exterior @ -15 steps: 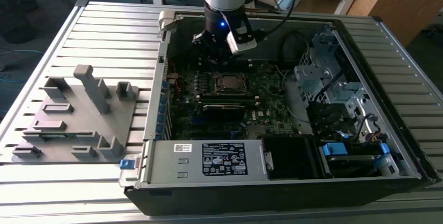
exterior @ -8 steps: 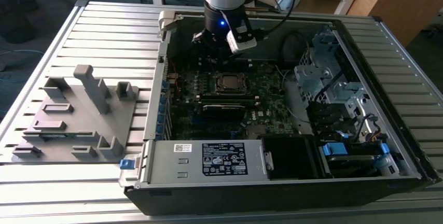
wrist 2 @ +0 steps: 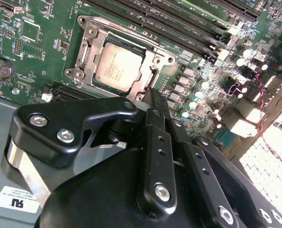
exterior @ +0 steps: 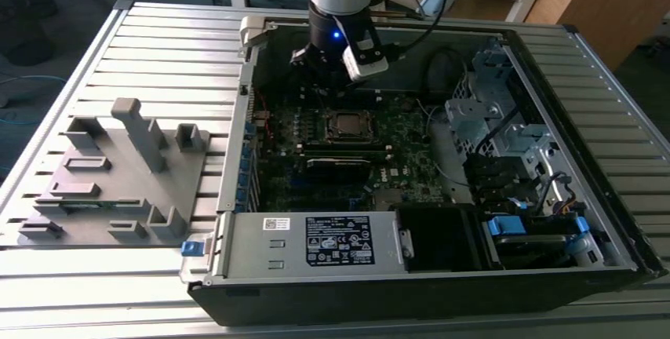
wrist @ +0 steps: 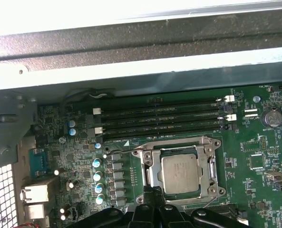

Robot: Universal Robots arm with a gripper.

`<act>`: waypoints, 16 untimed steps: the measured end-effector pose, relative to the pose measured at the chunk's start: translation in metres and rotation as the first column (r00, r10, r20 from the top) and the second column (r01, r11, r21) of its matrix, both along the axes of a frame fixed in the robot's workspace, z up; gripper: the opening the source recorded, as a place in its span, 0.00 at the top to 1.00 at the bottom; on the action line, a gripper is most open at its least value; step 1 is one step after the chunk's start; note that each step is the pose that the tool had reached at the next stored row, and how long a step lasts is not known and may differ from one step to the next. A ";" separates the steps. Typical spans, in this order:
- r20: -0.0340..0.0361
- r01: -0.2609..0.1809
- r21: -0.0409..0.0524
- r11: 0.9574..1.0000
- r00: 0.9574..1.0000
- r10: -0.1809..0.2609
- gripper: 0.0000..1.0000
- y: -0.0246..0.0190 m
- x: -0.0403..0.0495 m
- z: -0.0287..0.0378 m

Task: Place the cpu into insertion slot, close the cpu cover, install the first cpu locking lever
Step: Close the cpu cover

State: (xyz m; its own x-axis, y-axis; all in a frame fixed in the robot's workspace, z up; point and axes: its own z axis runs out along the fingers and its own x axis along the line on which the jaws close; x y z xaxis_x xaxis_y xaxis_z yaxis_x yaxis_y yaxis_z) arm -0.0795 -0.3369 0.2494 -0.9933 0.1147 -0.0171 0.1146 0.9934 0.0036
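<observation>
**Progress.** We found the cpu point(wrist: 179, 174) seated flat in its socket on the board point(wrist: 255, 190), just beyond the tips of the pincer point(wrist 2: 149, 95). The cover point(wrist: 179, 147) lay down over it. Its frame ran round the chip's edges, and the dull metal top showed through the open centre. We judged the first two steps done.

We could not settle the lever step. Thin metal ran along the socket's sides, but we could not tell whether either lever was hooked under its catch, so we recorded that step as open.

**Pincer.** Its fingers were drawn together, tips meeting, with nothing between them. The tips stood at the socket's near edge. We could not confirm contact with the frame or a lever.

**Markings.** The cpu top carried several faint lines of print, which we could not make out. The board bore small white lettering beside its parts and near the memory slots point(wrist: 160, 118), which lay past the socket from the pincer. In the exterior view, a white label point(exterior: 337, 241) with dark print sat on the power supply point(exterior: 262, 237), well apart from the pincer and beyond the cpu. We transcribed none of this writing.
</observation>
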 end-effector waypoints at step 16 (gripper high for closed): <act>0.003 0.000 0.093 0.996 1.000 0.000 0.90 -0.0041 -0.0203 -0.0005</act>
